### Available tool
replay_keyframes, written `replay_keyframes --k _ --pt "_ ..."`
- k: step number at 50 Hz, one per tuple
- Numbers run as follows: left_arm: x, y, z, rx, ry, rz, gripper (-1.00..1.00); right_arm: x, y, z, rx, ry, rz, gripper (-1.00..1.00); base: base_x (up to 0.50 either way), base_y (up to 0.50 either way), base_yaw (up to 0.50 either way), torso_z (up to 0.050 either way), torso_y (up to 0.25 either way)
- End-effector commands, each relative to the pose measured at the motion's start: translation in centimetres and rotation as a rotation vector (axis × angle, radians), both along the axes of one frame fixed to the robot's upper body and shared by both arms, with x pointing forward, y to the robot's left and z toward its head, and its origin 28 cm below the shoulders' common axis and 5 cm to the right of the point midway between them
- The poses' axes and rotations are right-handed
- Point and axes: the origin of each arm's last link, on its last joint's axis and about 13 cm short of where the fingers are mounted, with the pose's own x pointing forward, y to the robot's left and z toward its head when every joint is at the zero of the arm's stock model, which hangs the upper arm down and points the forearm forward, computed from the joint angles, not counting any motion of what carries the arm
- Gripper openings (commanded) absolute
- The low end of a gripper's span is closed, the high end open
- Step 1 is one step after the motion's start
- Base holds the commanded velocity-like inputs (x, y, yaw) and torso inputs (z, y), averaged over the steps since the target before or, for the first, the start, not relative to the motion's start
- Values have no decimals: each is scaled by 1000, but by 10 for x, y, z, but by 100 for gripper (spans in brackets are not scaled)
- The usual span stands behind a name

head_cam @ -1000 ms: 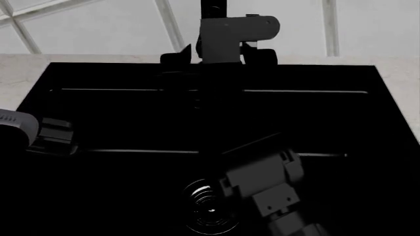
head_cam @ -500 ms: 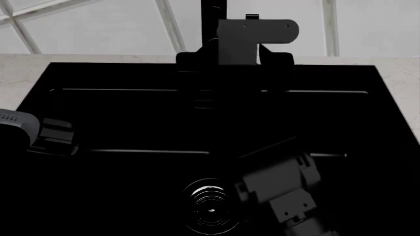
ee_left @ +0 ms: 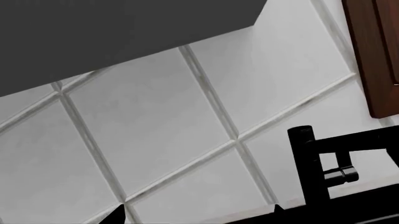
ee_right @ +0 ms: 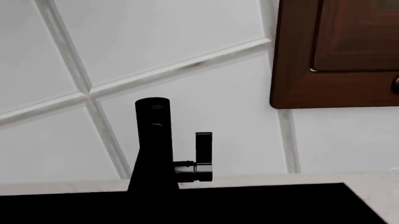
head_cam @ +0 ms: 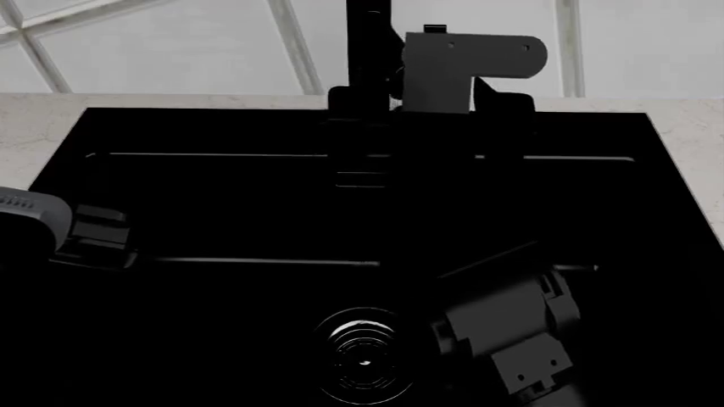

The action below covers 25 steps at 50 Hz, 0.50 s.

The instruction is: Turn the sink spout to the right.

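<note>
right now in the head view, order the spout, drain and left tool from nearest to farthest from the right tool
1. Spout, just left of the right tool.
2. Drain, low in the view, and left tool, far left: both far off, too close to call.

Sink spout [head_cam: 364, 51] post cut off by head view's top edge, its arm lost against the black sink [head_cam: 226, 203]; both grippers' fingertips indistinguishable.

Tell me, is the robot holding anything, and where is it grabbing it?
Cannot be told. The right gripper sits by the sink spout, but its fingers vanish against the dark sink. The left gripper holds nothing.
</note>
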Motion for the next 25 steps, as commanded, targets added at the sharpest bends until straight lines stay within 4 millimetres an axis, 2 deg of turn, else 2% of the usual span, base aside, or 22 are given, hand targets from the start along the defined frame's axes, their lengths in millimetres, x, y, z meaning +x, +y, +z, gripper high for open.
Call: replay_keyframes --k 1,25 --pt "1 0 0 5 6 0 100 0 -6 2 8 -6 -25 100 0 0 0 0 0" --pt "1 0 -1 3 14 1 100 2 -22 7 9 -6 -93 100 0 0 0 0 0"
